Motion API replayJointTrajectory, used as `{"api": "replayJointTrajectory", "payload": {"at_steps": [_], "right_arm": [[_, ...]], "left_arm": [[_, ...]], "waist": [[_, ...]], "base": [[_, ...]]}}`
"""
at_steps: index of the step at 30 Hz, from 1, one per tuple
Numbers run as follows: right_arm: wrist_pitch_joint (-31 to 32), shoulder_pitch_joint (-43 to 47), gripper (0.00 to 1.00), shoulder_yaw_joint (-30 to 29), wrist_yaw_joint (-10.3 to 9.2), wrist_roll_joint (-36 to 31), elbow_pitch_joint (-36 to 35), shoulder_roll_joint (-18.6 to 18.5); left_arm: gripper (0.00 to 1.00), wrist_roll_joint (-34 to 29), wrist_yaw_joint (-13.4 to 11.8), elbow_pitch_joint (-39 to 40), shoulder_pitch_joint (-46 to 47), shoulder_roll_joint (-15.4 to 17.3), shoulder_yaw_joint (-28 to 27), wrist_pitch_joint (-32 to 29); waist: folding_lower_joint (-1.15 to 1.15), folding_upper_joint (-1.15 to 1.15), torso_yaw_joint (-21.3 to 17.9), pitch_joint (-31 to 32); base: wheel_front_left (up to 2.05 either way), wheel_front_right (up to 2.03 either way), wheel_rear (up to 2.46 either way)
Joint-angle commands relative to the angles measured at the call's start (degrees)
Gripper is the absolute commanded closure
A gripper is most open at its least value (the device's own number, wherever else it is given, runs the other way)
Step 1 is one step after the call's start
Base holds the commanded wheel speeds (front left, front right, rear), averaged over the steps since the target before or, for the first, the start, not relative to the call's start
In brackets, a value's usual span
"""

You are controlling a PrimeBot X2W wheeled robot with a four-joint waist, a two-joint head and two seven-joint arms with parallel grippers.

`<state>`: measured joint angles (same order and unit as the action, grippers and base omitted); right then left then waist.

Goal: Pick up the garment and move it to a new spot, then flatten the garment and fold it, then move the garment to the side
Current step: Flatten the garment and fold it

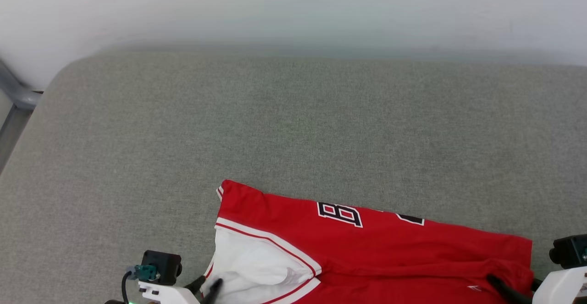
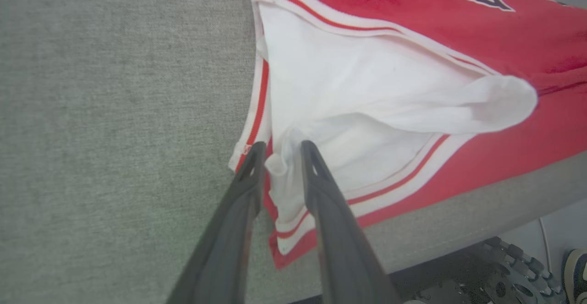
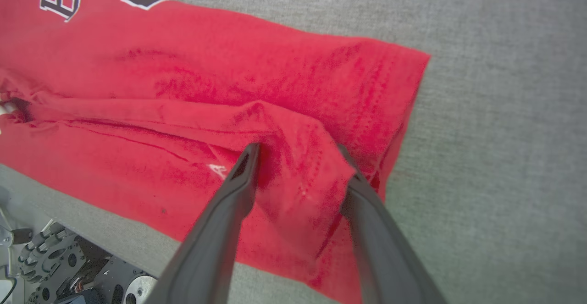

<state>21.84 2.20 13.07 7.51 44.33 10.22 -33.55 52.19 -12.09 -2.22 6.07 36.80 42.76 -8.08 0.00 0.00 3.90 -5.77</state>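
The garment [image 1: 376, 244], a red jersey with a white sleeve and black-white lettering, lies folded lengthwise along the near edge of the grey cushion [image 1: 293, 125]. My left gripper [image 2: 282, 150] stands at the sleeve end [image 2: 367, 65]. Its fingers are slightly parted, with a loose bunch of white cloth between them. My right gripper [image 3: 298, 150] is at the hem end [image 3: 229, 79], open wide. A raised red fold lies between its fingers and drapes over the right fingertip. In the head view both grippers, left [image 1: 208, 288] and right [image 1: 504, 288], sit at the bottom edge on the garment.
The cushion stretches far and to both sides beyond the garment, up to a pale wall [image 1: 293, 10]. A grey metal frame [image 1: 18, 93] runs past its left corner. Below the cushion's near edge are the robot's base [image 3: 59, 258] and a shoe [image 2: 575, 267].
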Motion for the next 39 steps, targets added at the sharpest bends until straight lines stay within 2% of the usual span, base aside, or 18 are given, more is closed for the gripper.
{"api": "replayJointTrajectory", "payload": {"at_steps": [1, 7, 14, 19, 25, 26, 34, 39], "right_arm": [[0.4, 0.5, 0.0, 0.1, -0.05, 0.3, 0.1, 0.2], [3.0, 1.1, 0.0, -1.5, -0.05, 2.3, -1.1, -0.7], [9.4, 1.9, 0.0, -8.6, -0.05, 3.4, -3.5, 1.2], [14.5, 1.3, 0.0, -14.4, -0.05, 2.0, -4.0, 4.7], [20.3, -0.1, 0.0, -21.5, -0.05, 0.0, -2.4, 11.0], [21.8, -0.8, 0.0, -24.5, -0.05, -2.7, -0.7, 14.2], [25.2, -1.9, 0.0, -28.8, -0.05, -7.0, 2.3, 19.1], [26.6, -2.0, 0.0, -29.1, -0.05, -8.0, 4.0, 21.2]], "left_arm": [[0.0, -0.2, 0.1, -0.2, -0.1, -0.3, 0.2, 0.4], [0.0, -1.2, -0.7, 0.8, 0.2, -0.8, -1.3, 4.1], [0.0, -4.9, -3.0, 3.3, 2.1, -1.4, -4.2, 12.1], [0.0, -9.8, -3.7, 3.4, 3.9, -1.2, -4.7, 18.2], [0.0, -15.3, -4.7, 2.2, 5.5, -2.2, -5.5, 22.4], [0.0, -17.3, -4.8, 1.4, 5.7, -2.7, -6.3, 23.0], [0.0, -19.9, -2.8, 0.1, 4.1, -4.8, -9.2, 23.4], [0.0, -21.2, -1.3, -0.5, 3.8, -6.1, -10.9, 23.4]], "waist": [[0.0, 0.0, 0.0, 0.7], [0.0, 0.0, -0.4, 3.2], [0.0, 0.0, -0.7, 3.2], [0.0, 0.0, -0.7, 2.0], [0.0, 0.0, 0.1, 0.4], [0.0, 0.0, 0.7, -0.2], [0.0, 0.0, 1.9, -1.2], [0.0, 0.0, 2.4, -1.9]], "base": [[0.0, 0.0, 0.0], [0.0, 0.0, 0.0], [0.0, 0.0, 0.0], [0.0, 0.0, 0.0], [0.0, 0.0, 0.0], [0.0, 0.0, 0.0], [0.0, 0.0, 0.0], [0.0, 0.0, 0.0]]}}
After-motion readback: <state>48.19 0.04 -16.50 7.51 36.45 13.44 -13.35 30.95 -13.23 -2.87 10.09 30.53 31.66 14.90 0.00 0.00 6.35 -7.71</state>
